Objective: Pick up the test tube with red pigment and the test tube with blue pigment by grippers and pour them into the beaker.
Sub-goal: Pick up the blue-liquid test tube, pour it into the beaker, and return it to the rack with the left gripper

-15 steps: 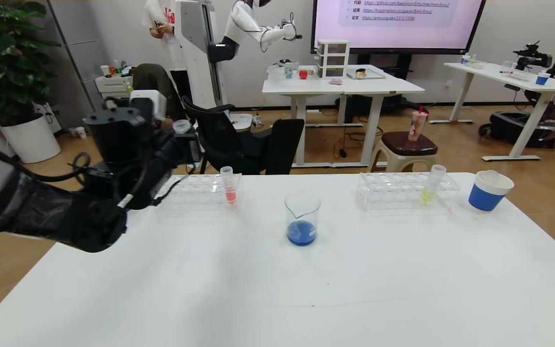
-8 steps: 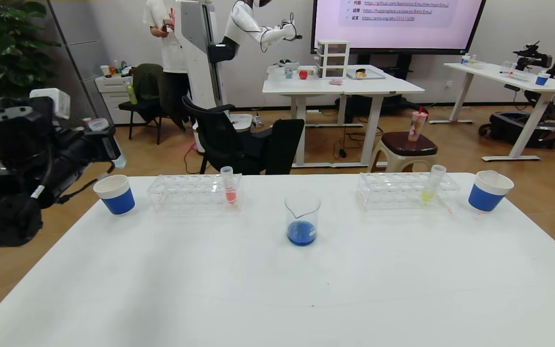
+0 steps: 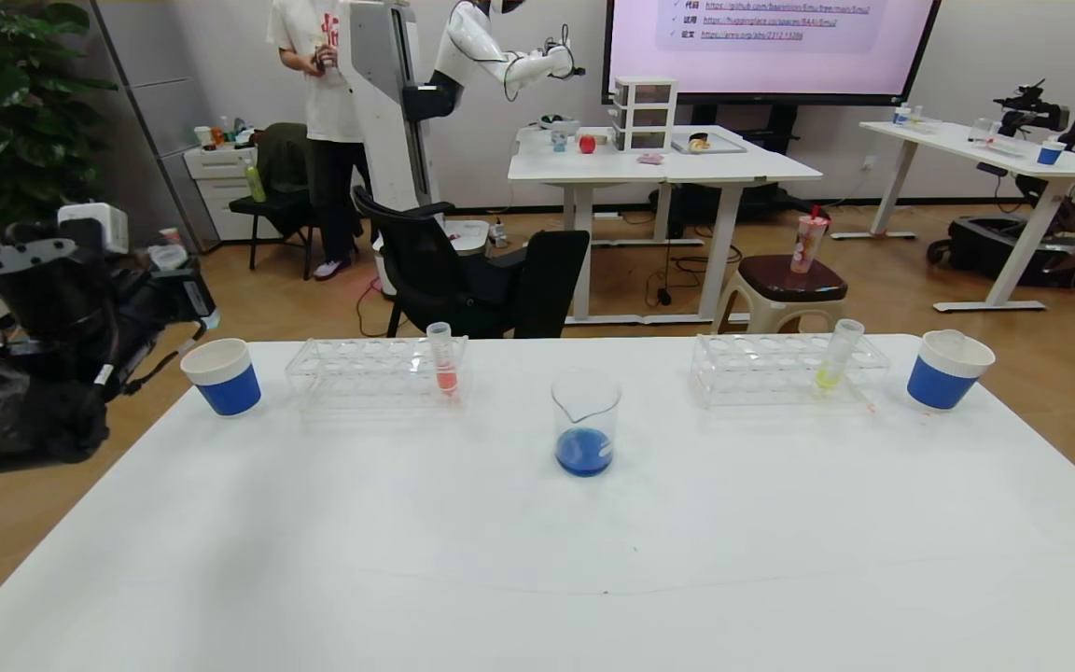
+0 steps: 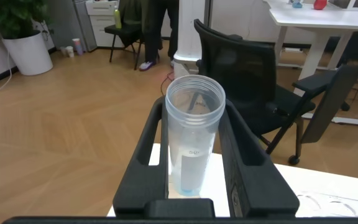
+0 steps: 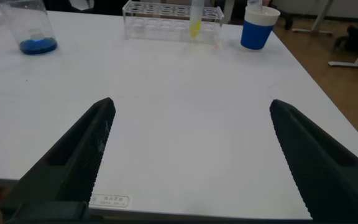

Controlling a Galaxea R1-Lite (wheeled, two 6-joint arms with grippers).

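White surface (image 3: 537, 560) carries the beaker (image 3: 584, 422), well right of the left hand (image 4: 194, 146), which pinches the test tube with blue pigment (image 4: 192, 140) upright, mouth up. Right hand (image 5: 191, 162) spread.

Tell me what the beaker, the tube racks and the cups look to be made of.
Beaker: clear glass or hard plastic; see-through walls show blue liquid at the bottom.
Left rack and right rack: clear, glossy plastic, probably acrylic; the table shows through.
Left cup and right cup: likely paper; matte white, rolled rim, blue band.
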